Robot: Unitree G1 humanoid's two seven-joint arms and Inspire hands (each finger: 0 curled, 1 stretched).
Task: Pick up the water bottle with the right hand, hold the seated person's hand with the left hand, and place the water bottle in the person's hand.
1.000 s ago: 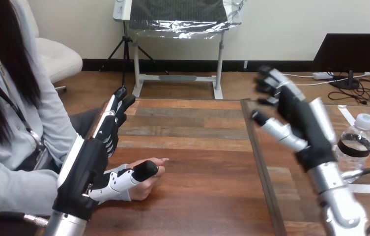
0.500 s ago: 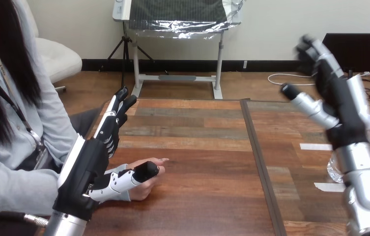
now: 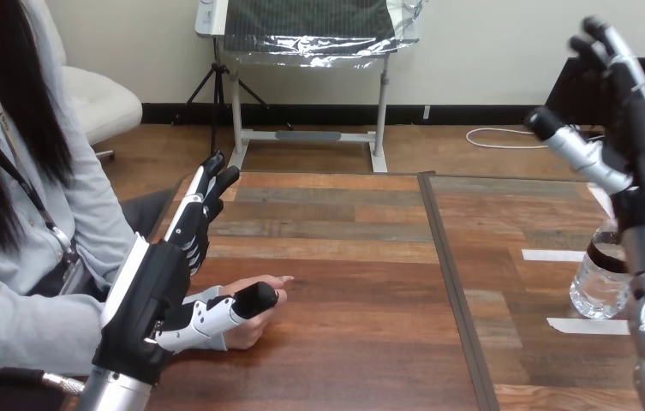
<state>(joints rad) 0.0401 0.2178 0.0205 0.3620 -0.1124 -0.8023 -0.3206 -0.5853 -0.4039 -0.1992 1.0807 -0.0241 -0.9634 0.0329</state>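
A clear water bottle (image 3: 597, 287) stands upright near the table's right edge, its top hidden behind my right forearm. My right hand (image 3: 644, 141) is raised above it, open, with fingers spread and nothing in them. At the left, the person's hand (image 3: 250, 332) rests on the table. My left hand (image 3: 152, 287) stands beside it with straight fingers pointing away from me. Its thumb (image 3: 237, 306) is in the air above the person's hand, not touching it.
Two strips of white tape (image 3: 550, 255) lie on the table near the bottle. A dark seam (image 3: 447, 257) runs front to back where two tabletops meet. The person sits at the table's left side.
My right hand has swung to the right and upward, from over the table's middle to above the bottle. The left hand and the person's hand have stayed put.
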